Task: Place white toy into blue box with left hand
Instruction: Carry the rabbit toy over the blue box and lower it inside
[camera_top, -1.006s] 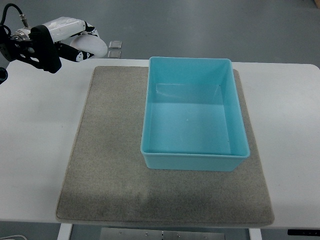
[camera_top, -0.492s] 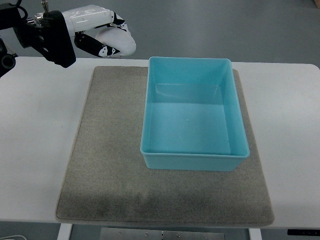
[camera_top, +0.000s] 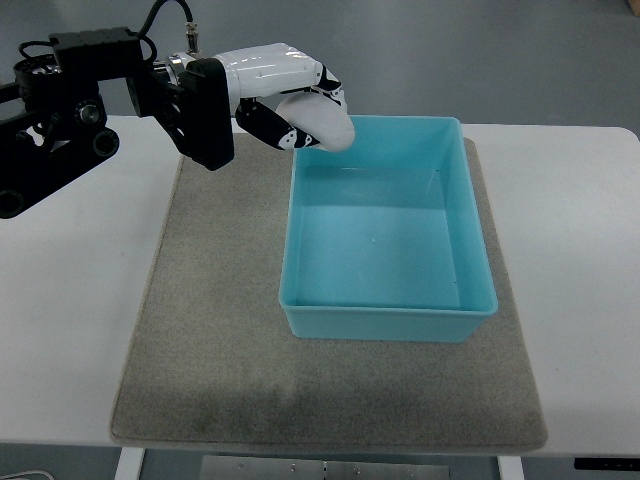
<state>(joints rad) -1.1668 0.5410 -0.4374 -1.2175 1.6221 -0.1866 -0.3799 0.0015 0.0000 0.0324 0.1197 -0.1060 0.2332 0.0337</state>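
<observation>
Table (camera_top: 590, 260), white, filling most of the view, with grey floor beyond the far edge. Mat (camera_top: 210, 330), grey and felt-like, spread over the middle of the table. Box (camera_top: 470, 230), blue, open-topped and bare inside, standing on the right part of the mat with its near wall toward the camera. Arm, black, reaching in from the left edge along the far side of the table. Left hand (camera_top: 285, 95), white with dark joints, poised over the far left corner of the box, fingers (camera_top: 265, 125) curled under and clamped on the toy (camera_top: 325, 122). Toy white and rounded, its tip jutting past the fingers and hanging just over the box rim, clear of the box floor. Right hand nowhere in view.

Step in hand, as judged from this: carrying, nearly finished, with the toy arriving at the box but barely past the corner. Next move likely a little farther right and nearer, toward the middle of the box, then lower, then fingers spread to let go. Care needed at the rim: released this close to the corner, could catch the wall and tumble onto the mat.
</observation>
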